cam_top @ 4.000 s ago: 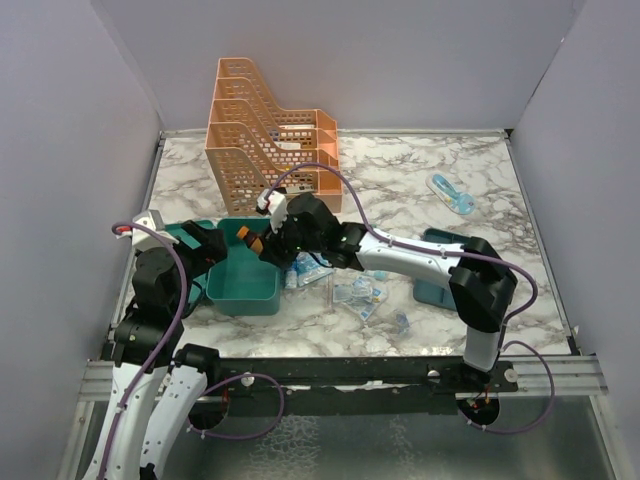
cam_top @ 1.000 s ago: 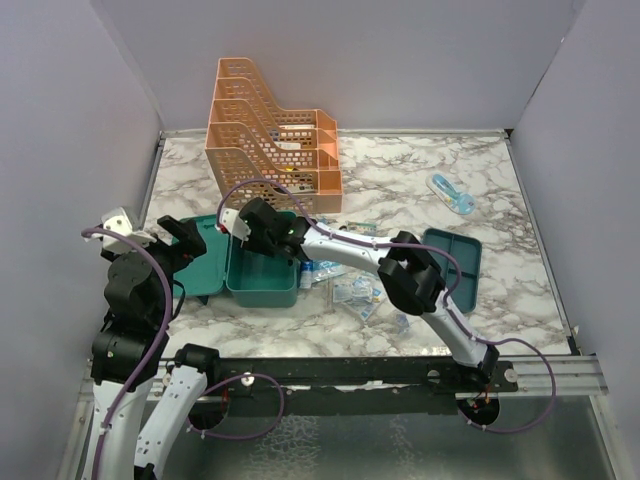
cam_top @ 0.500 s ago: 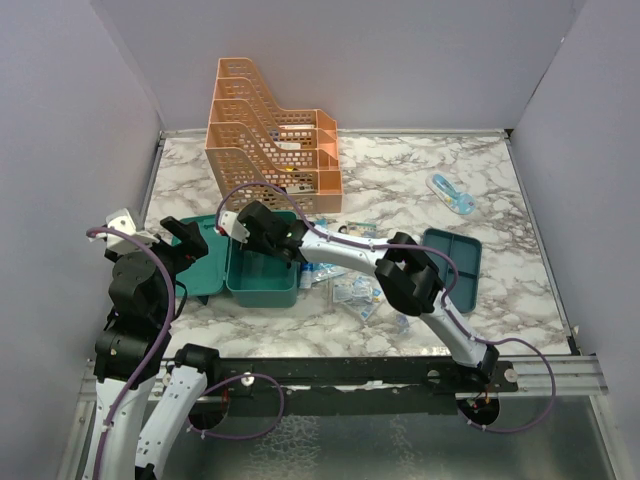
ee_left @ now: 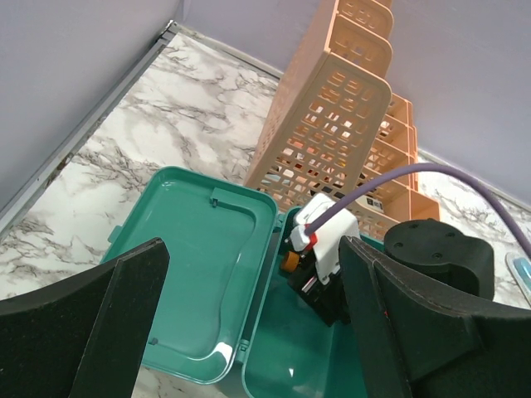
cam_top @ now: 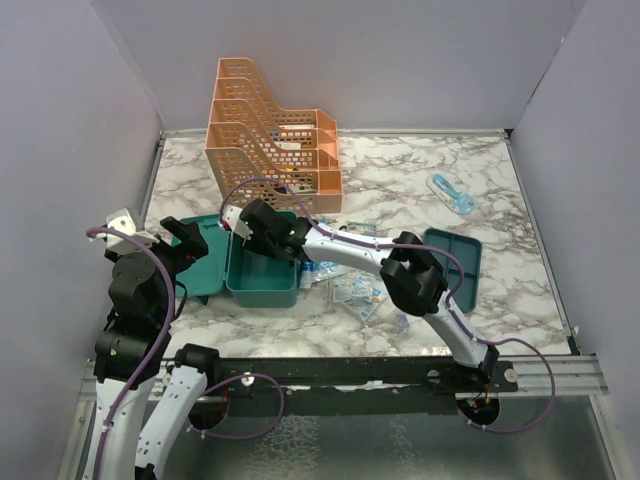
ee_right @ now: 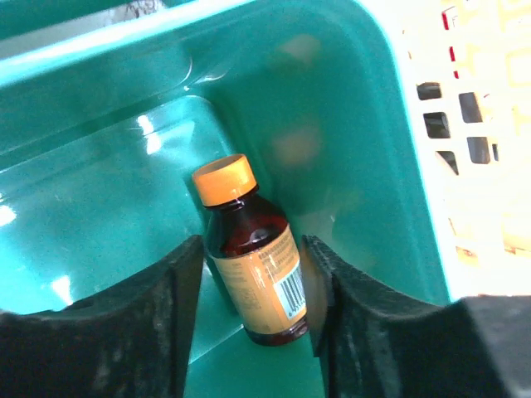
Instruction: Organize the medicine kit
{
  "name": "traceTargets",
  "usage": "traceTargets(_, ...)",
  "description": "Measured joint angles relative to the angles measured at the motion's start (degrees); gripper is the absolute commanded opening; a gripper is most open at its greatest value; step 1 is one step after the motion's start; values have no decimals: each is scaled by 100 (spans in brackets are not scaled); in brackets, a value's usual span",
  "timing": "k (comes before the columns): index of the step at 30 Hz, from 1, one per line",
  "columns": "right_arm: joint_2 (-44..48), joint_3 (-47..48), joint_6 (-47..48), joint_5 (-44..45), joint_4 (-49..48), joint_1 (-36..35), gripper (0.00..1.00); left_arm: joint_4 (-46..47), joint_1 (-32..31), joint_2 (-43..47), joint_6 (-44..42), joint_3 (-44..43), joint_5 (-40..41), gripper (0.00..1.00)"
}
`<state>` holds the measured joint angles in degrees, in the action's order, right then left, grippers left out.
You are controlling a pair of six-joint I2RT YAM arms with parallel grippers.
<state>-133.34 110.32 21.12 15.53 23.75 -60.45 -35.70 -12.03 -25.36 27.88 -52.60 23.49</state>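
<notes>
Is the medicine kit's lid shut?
No, the lid lies swung fully open beside the box, its inside facing up.

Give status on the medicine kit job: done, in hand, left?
Done: the medicine kit box is open, lid flat beside it, and an orange-capped brown bottle lies inside. In hand: the right gripper straddles that bottle; gripping or not, I cannot tell. The left gripper hangs open over the lid. Left: loose packets, the divided tray and a blue item are on the table outside the box.
</notes>
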Motion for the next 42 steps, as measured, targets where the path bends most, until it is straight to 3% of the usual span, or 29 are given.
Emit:
traceTargets(11,855,4,-949,-142,127,2,59,-2,0,-103,-50,-85,-118,91)
traceTargets(12,1569,-341,-1388,-181,7,4,59,4,0,-170,-92,-151,-254,92)
traceTargets(15,1923,-540,-1735,-133,-190,35,59,7,0,-203,-162,-153,-409,93)
traceTargets(25,4076,-2649,-3141,636,-131,619,59,254,0,-376,-581,-79,-1661,99)
traceTargets(35,5154,-4671,-5073,1228,507,1722,59,680,-11,-529,-675,125,-2308,99)
traceTargets(42,5211,-5429,-6076,1158,590,2337,57,833,-11,-531,-527,251,-2605,99)
